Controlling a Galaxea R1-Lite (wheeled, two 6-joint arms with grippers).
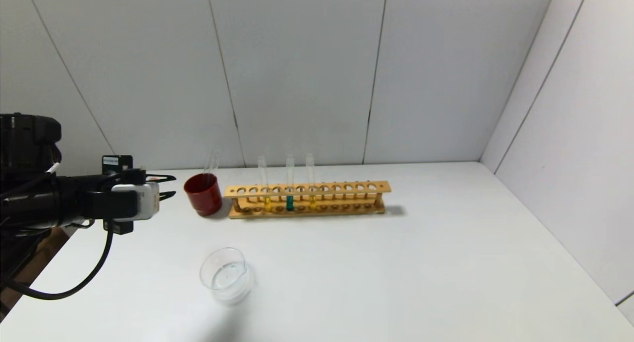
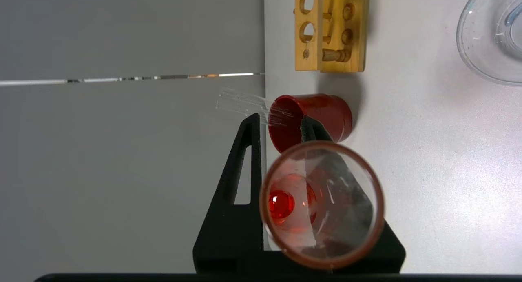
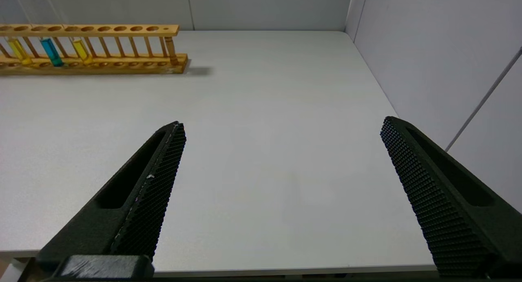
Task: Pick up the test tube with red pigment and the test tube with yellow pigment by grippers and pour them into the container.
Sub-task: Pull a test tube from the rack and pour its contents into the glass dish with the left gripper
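Note:
My left gripper (image 1: 167,186) hovers at the table's left side, pointing at the dark red cup. In the left wrist view the left gripper (image 2: 280,122) is shut on the test tube with red pigment (image 2: 322,204). I look into its open mouth and see the orange-red liquid at its bottom. The test tube with yellow pigment (image 1: 312,199) stands in the wooden rack and also shows in the right wrist view (image 3: 81,51). The container (image 1: 225,275), a clear glass dish, sits near the front left of the table. My right gripper (image 3: 281,127) is open and empty over bare table.
The wooden rack (image 1: 346,188) stands at the back and also holds a paler yellow tube (image 1: 267,202) and a teal tube (image 1: 290,201). The dark red cup (image 1: 204,193) with an empty clear tube (image 1: 212,164) stands left of the rack. Walls close the back and right.

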